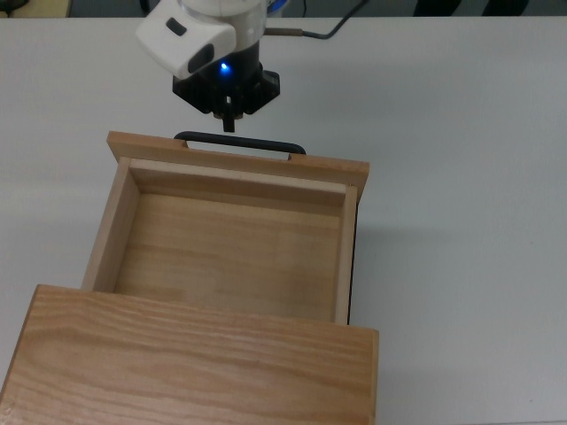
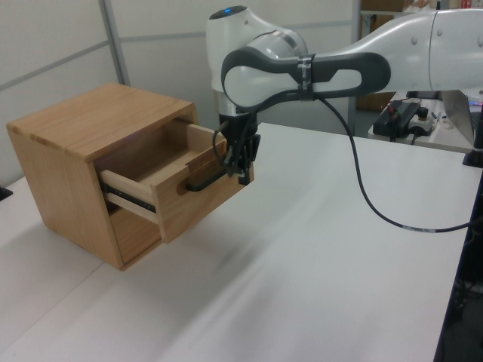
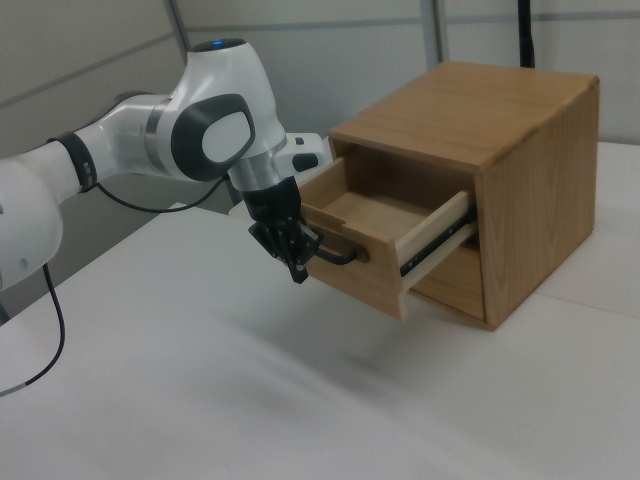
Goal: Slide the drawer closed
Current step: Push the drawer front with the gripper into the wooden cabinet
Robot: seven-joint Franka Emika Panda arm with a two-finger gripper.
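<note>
One arm's gripper, fingers pressed together, hangs just beyond the black handle of the drawer, which juts well out of the cabinet, its handle lying crosswise.

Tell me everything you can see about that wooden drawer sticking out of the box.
The drawer is a shallow light-wood tray with thin walls, empty inside, pulled most of the way out of its cabinet on dark side rails. Its wide front panel carries a slim black bar handle. The robot's end effector sits just in front of the handle, fingers together; whether it touches the handle is unclear.
</note>
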